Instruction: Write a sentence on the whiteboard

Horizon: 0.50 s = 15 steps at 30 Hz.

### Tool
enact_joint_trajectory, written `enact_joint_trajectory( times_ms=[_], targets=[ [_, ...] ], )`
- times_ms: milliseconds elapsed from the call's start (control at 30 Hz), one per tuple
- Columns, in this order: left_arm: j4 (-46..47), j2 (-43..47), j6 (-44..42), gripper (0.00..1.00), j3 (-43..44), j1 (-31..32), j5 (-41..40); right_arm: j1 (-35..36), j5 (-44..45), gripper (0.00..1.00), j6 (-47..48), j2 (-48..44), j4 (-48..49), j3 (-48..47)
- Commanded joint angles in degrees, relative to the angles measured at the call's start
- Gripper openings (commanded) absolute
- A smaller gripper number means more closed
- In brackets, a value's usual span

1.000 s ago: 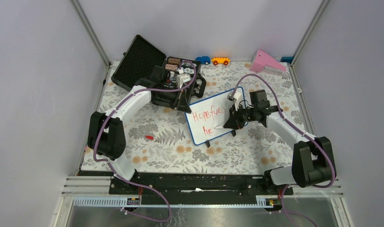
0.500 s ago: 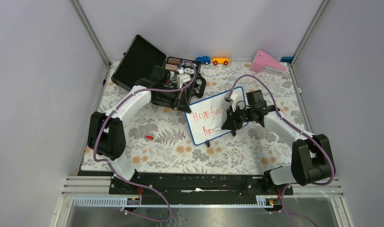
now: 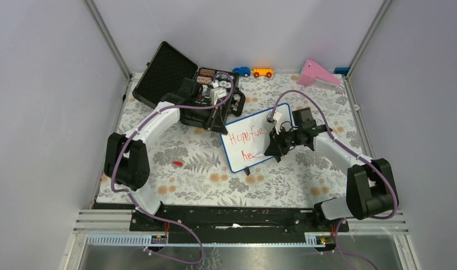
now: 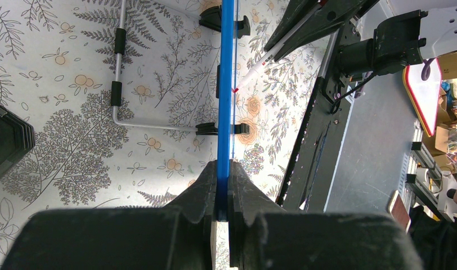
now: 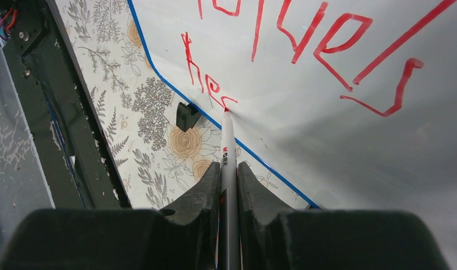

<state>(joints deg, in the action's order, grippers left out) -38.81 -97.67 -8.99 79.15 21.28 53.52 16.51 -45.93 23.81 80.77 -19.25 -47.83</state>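
The step in hand is the writing itself, partway through the second line. The whiteboard (image 3: 236,151) stands tilted just right of the table's centre, its top edge toward 12 o'clock. The left gripper (image 3: 219,125) is at the board's 10 o'clock corner. In the left wrist view its jaws are pinched narrow on the thin blue frame (image 4: 226,84), steadying the board.

The right gripper (image 3: 277,147) comes in from the board's 3 o'clock side, its jaws closed tight around a red marker (image 5: 227,157). The marker's tip touches the white surface low on the board, near the 6 o'clock edge and just above one black foot (image 5: 187,115).

The sentence (image 5: 305,39) reads "Hope fuels" on the first line. Below it is "he", with a small fresh stroke at the tip, so by my reading "hearts" is barely begun.

The next move calls for a small rounded stroke toward 3 o'clock to form the "a". The pressure should be light and even so the board does not rock on its feet. The left grip needs to hold firm meanwhile.

An open black case (image 3: 170,76) sits at 11 o'clock from the board, and a small red cap (image 3: 178,163) lies at 8 o'clock.
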Motion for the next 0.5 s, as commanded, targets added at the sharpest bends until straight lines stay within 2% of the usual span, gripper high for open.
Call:
enact_joint_trajectory(
  times_ms=[0,467],
  targets=[
    [0.1,1.0,-1.8,0.0,0.0,1.4,-1.7,-0.5,3.2,0.0,2.2,-1.0,0.0,-2.8],
    [0.2,1.4,-1.9,0.0,-0.4,1.4,-1.8,-2.3,2.0,0.0,1.2,-1.2,0.0,-5.4]
  ],
)
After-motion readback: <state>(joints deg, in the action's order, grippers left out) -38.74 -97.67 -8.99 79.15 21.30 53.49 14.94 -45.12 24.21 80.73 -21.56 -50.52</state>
